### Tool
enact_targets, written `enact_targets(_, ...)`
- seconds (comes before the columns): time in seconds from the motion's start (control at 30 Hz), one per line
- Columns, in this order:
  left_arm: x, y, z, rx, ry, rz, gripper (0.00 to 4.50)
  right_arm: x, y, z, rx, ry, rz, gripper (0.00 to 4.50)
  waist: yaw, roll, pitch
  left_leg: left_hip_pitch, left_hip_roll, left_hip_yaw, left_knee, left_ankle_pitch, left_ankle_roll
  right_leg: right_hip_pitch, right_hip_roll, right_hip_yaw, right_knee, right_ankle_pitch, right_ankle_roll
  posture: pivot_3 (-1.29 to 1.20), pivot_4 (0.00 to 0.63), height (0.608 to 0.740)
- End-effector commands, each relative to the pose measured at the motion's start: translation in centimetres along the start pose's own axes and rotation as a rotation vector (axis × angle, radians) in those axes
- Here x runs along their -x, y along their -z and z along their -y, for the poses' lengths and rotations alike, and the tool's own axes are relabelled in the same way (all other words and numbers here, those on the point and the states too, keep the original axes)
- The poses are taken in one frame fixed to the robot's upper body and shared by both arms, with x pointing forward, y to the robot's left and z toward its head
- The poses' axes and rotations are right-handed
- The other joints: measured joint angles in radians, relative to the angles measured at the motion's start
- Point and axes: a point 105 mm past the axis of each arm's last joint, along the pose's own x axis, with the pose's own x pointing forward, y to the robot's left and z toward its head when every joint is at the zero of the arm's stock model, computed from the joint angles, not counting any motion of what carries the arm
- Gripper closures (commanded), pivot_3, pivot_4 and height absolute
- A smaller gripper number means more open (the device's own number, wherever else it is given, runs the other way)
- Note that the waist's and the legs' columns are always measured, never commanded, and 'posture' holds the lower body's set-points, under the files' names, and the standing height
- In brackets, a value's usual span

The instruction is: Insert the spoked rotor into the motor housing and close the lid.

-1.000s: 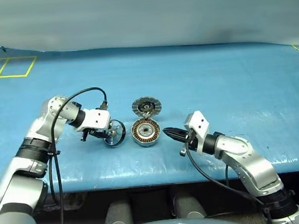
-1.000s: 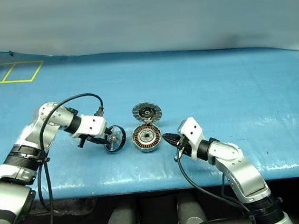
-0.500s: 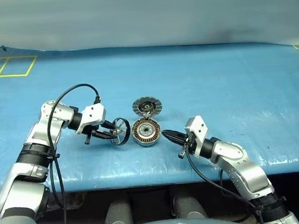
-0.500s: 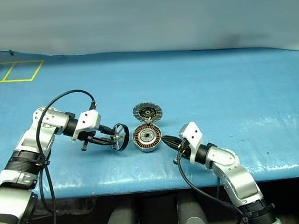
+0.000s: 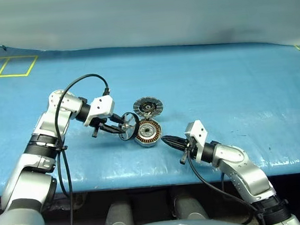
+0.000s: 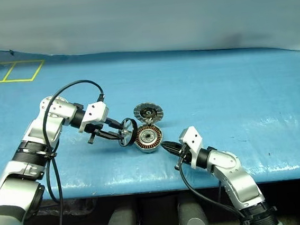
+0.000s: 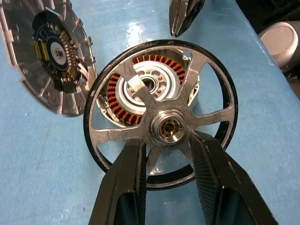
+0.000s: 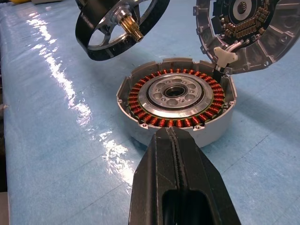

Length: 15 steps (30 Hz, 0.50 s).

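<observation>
While our left gripper (image 7: pixel 165 154) clamps the rotor (image 5: pixel 128 126) beside the housing (image 5: pixel 147 132) — right gripper (image 8: pixel 176 140) clenched empty — we level it, centring over the hub.

Glossy blue table cover (image 5: pixel 232 83), shiny metal spoked rotor (image 7: pixel 161 124), copper-wound metal motor housing (image 8: pixel 176 101)

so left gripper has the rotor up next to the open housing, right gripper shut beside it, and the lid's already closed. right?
Not quite: the lid stands open, tilted up behind the motor housing, as the right wrist view shows. The rest holds: the left gripper holds the spoked rotor and the right gripper is shut.
</observation>
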Motion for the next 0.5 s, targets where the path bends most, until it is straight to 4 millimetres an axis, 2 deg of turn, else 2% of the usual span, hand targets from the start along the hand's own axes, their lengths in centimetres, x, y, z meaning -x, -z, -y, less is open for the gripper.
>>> enact_targets(0.03,0.2,-1.2,-0.8,-0.04,0.008,0.005,3.39,0.1,-1.0,-0.2,0.032,-0.004,0.044,4.5,-0.001,0.0,0.0,0.0,0.0,0.0,0.0,0.0,0.0,0.0,0.0,0.0,0.0,0.0,0.0,0.0,0.15,0.74)
enact_targets(0.5,-1.5,-2.5,-2.2,-0.104,0.08,-0.015,3.39,0.8,-0.4,-0.5,0.046,0.019,0.053,4.5,-0.004,-0.001,0.0,-0.001,0.0,0.0,0.0,0.0,0.0,-0.001,0.0,0.0,-0.001,0.0,0.0,0.0,0.15,0.74)
